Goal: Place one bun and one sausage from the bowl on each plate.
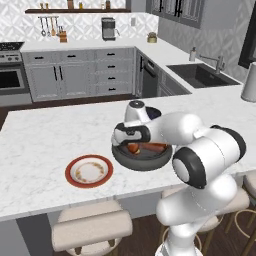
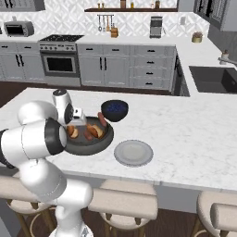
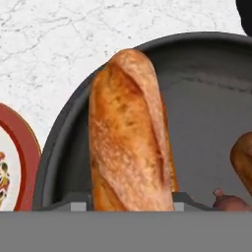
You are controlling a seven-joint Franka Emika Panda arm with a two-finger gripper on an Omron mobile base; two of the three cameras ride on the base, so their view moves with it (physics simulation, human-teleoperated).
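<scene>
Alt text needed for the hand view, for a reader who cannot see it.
A long golden-brown bun is held up over the dark grey bowl, its near end between the pincer's two dark tips. A sausage end shows at lower right, the red-rimmed plate at left on the white marble counter.

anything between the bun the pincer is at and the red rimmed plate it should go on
Nothing visible. The pincer holds the bun up over the dark grey bowl, and bare marble counter lies between the bowl and the red-rimmed plate. Only the bowl's low rim must be cleared.
</scene>
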